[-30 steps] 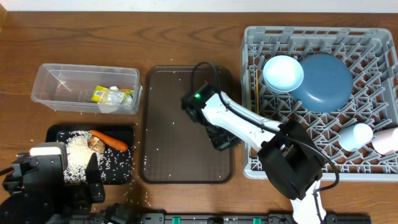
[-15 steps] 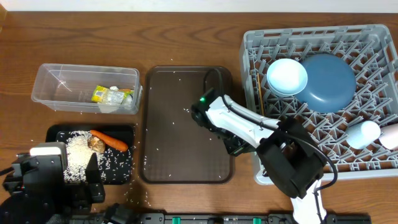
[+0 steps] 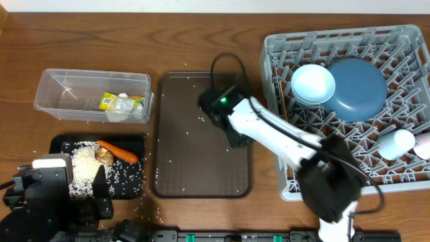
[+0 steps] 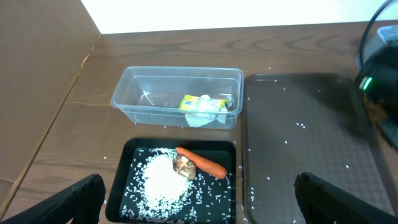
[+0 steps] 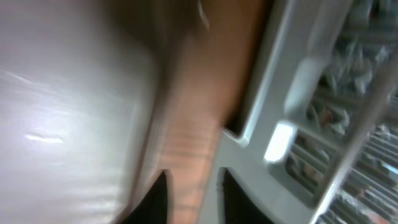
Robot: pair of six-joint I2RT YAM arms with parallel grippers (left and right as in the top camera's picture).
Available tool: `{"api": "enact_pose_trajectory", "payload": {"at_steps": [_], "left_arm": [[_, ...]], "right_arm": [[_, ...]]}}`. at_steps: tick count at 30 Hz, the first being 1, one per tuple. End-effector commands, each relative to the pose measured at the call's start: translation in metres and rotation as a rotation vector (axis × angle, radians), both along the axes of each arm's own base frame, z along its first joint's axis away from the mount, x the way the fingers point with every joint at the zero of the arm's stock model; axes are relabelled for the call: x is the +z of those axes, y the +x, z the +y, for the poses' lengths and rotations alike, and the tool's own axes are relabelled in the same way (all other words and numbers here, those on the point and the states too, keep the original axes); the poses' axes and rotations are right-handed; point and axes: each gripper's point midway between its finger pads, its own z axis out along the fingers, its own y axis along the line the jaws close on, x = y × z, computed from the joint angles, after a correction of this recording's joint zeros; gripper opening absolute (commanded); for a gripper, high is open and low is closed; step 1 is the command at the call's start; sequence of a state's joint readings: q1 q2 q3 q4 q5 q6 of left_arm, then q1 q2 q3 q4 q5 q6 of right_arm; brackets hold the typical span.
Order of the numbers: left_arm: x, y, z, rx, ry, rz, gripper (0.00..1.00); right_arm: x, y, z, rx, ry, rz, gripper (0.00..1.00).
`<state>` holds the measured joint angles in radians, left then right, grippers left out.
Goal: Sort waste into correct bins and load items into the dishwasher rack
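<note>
My left fingers (image 4: 198, 198) are wide open and hold nothing. They hang over the near left side of the wooden surface (image 3: 201, 40), high above the black tray (image 3: 64, 142).

In that tray I see a heap of white rice (image 3: 82, 176), an orange carrot (image 3: 119, 152) and a brown lump (image 3: 103, 156). The lump touches the carrot and the rice.

Behind the tray is the clear box (image 3: 67, 84). In its right end lie the yellow-green wrapper (image 3: 107, 101) and the crumpled paper (image 3: 124, 106), side by side.

My right fingers (image 5: 198, 199) are open a little, with nothing between them. That picture is very blurry. From above, my right arm reaches over the right side of the big brown tray (image 3: 188, 168), just beside the left wall of the grey rack (image 3: 336, 40). A few rice grains lie loose on the brown tray.

In the rack, the blue plate (image 3: 356, 84) sits at the back, and the white bowl (image 3: 313, 83) leans on its left side. The light-blue cup (image 3: 396, 142) and the pink cup (image 3: 423, 142) lie together near the rack's right edge.
</note>
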<state>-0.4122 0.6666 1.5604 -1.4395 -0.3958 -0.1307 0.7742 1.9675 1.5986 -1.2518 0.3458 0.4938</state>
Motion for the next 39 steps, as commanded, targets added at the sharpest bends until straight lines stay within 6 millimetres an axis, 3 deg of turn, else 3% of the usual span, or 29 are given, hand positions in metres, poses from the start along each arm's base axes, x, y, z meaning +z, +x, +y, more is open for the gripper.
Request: {"api": "enact_pose_trajectory", "payload": {"at_steps": [1,3,5,8,14,18,21,30,39], "left_arm": [[0.003,-0.001,0.002,0.018,-0.005,-0.009,0.98],[0.003,-0.001,0.003,0.018,-0.004,-0.009,0.98],[0.003,-0.001,0.002,0.018,-0.005,-0.009,0.98],[0.003,-0.001,0.002,0.018,-0.005,-0.009,0.98],[0.003,-0.001,0.002,0.018,-0.005,-0.009,0.98],[0.003,-0.001,0.003,0.018,-0.005,-0.009,0.98],[0.003,-0.001,0.002,0.018,-0.005,-0.009,0.98],[0.003,-0.001,0.003,0.018,-0.005,-0.009,0.98],[0.003,-0.001,0.003,0.018,-0.005,-0.009,0.98]], "right_arm": [[0.068,0.022,0.015,0.014,0.197,-0.138,0.49],[0.094,0.032,0.006,-0.018,0.245,-0.201,0.59],[0.117,0.042,-0.015,-0.074,0.284,-0.252,0.61],[0.133,0.055,-0.051,-0.188,0.364,-0.267,0.62],[0.130,0.080,-0.126,-0.414,0.510,-0.218,0.58],[0.120,0.089,-0.176,-0.530,0.486,-0.222,0.58],[0.112,0.095,-0.198,-0.570,0.470,-0.223,0.57],[0.066,0.104,-0.218,-0.573,0.394,-0.124,0.51],[0.036,0.109,-0.222,-0.598,0.377,-0.059,0.30]]}}
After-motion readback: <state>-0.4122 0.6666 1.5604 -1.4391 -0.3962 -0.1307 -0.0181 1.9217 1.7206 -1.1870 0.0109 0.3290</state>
